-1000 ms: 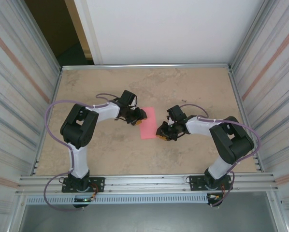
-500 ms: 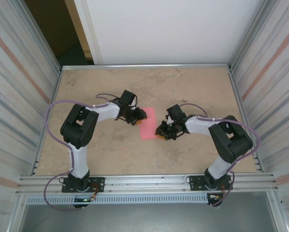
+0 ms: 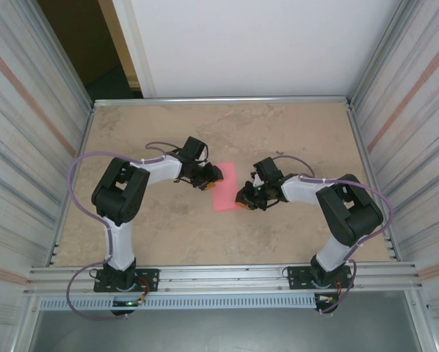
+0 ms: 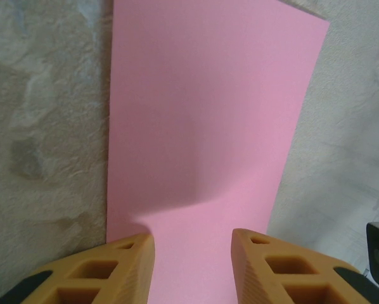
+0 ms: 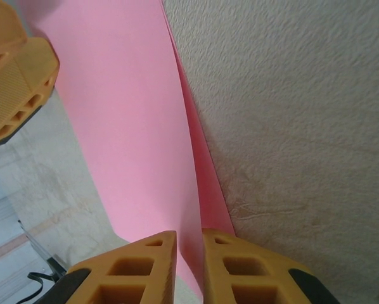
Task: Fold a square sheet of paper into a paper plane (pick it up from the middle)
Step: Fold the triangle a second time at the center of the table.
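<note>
Hiding near corner of pink sheet (image 3: 225,186) under right gripper (image 3: 244,199) in top view; cropping sheet at top edge in both wrist views.

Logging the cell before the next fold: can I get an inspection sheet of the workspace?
Surface: mottled beige table, no spills seen.
Job's things: pink square sheet of paper mid-table, folded double, upper edge lifted.
Clutter: nothing seen.
Grippers: left gripper jaws apart over one end of the sheet; right gripper jaws narrow around the lifted edge, grip uncertain.
Cables: purple cables hang in loops, clear of the paper.
Surroundings: striped, curtain-like side walls, white back panel.
</note>
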You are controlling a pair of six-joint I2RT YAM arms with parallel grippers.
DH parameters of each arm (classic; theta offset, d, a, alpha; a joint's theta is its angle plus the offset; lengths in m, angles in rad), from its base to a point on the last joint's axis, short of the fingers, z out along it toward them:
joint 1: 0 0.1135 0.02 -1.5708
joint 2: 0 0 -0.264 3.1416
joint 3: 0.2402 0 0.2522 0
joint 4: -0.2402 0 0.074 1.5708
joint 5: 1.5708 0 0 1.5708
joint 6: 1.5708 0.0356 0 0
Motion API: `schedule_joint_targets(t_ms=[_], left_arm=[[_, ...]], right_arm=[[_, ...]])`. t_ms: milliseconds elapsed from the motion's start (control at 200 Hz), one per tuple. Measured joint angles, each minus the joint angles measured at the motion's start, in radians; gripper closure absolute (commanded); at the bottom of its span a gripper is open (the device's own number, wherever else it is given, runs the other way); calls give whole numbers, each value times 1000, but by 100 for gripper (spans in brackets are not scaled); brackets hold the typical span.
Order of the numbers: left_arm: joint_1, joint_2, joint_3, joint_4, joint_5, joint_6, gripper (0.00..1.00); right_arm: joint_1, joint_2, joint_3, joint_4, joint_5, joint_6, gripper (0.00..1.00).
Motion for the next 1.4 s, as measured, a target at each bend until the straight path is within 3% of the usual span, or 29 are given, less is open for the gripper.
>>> schedule_joint_targets(t_ms=[371, 732, 1117, 1398], left_arm=[[12, -7, -25, 52, 36, 6, 61], [18, -25, -28, 127, 58, 80, 73], [20, 29, -8, 86, 45, 87, 79], [24, 34, 2, 71, 44, 87, 80]], right_arm=[[-1, -3, 0, -4, 4, 7, 98], [-9, -65, -19, -34, 4, 7, 100], [-9, -66, -15, -37, -4, 6, 100], [15, -17, 80, -26, -29, -1, 100]])
